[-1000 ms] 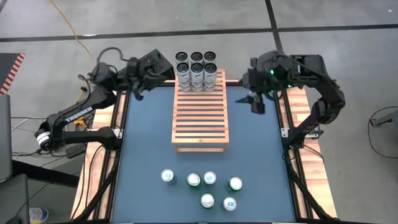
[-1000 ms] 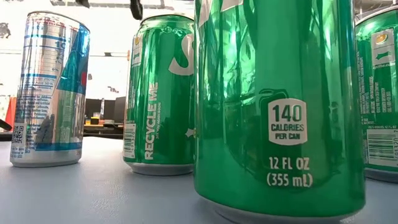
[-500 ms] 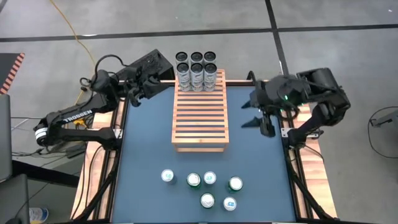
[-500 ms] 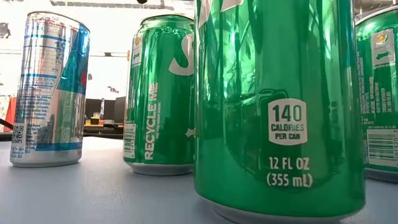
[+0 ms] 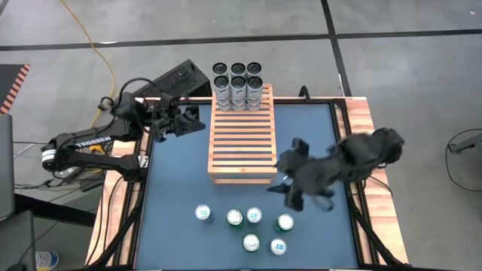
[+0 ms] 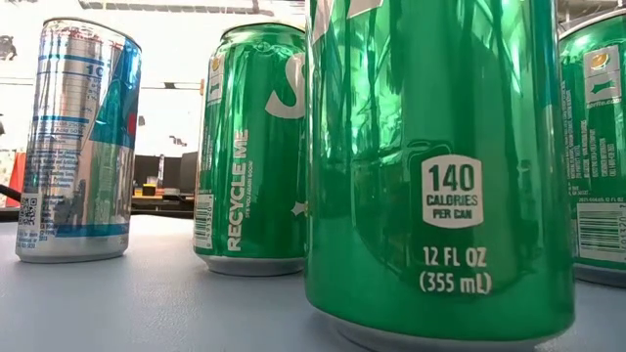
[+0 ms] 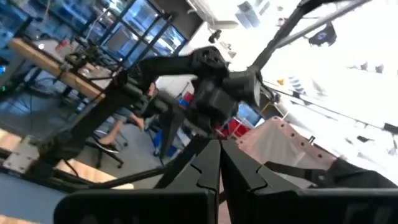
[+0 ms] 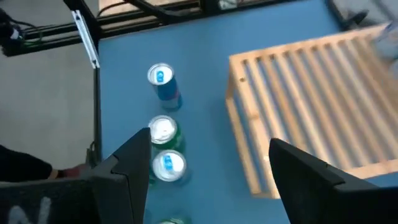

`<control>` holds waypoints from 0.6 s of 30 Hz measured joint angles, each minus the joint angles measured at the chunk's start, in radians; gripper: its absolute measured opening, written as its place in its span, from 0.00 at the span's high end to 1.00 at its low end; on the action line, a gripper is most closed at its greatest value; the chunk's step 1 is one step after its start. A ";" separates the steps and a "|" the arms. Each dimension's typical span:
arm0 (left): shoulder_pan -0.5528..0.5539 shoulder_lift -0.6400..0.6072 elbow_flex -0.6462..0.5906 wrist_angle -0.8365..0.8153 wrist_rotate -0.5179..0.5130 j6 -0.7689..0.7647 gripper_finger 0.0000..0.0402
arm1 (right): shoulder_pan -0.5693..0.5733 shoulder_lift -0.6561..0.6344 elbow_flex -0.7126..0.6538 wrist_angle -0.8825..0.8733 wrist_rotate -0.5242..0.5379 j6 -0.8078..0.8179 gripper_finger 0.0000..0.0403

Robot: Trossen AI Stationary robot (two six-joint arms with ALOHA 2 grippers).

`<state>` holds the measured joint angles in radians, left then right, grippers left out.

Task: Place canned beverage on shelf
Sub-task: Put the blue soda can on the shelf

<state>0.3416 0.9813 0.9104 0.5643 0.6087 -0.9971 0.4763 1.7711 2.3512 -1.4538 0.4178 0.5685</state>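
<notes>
Right gripper (image 5: 290, 181) fingers spread wide, empty, over bare blue table (image 5: 177, 173) off shelf (image 5: 242, 139) at 4 o'clock. 6 loose cans (image 5: 245, 223) at 6 o'clock near front edge, 6 on shelf's 12 o'clock end. Left gripper (image 5: 197, 122) pinched closed, empty, at shelf's 9 o'clock edge.

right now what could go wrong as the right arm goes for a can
The loose cans stand close together near the table's front edge, so the open right claw, coming down beside them, could knock a neighbour over while closing on one.

The shelf already has six cans packed at its far end; a new can set too close might topple them.

The shut left claw hovers near the shelf's left side and could crowd a placement.
</notes>
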 joint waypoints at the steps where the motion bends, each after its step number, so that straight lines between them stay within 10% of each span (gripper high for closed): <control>1: -0.007 0.000 0.000 -0.004 -0.006 0.026 1.00 | 0.006 0.023 0.000 0.011 0.003 0.025 0.33; 18: -0.091 0.046 -0.002 -0.280 -0.155 -0.001 1.00 | 0.019 0.188 0.000 -0.030 0.029 0.010 0.33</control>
<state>0.2507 1.0273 0.9085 0.2844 0.4536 -0.9979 0.4952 1.9591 2.3508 -1.4838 0.4466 0.5785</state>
